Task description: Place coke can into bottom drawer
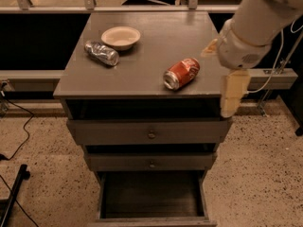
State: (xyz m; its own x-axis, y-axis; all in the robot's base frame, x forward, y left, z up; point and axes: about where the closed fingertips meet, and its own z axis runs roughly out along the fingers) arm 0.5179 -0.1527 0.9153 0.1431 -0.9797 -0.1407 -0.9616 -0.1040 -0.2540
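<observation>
The red coke can (181, 73) lies on its side on the grey cabinet top (156, 37), right of centre. The bottom drawer (152, 197) is pulled open at the foot of the cabinet, its dark inside empty. My gripper (231, 91) hangs at the cabinet's right edge, just right of the can and a little apart from it, below the white arm (258, 20). It holds nothing that I can see.
A crushed silver can (101, 53) and a small white bowl (121, 37) sit at the back left of the top. Two knobbed drawers (150, 135) are slightly open above the bottom one. A rail runs behind the cabinet. Cables lie on the speckled floor at the left.
</observation>
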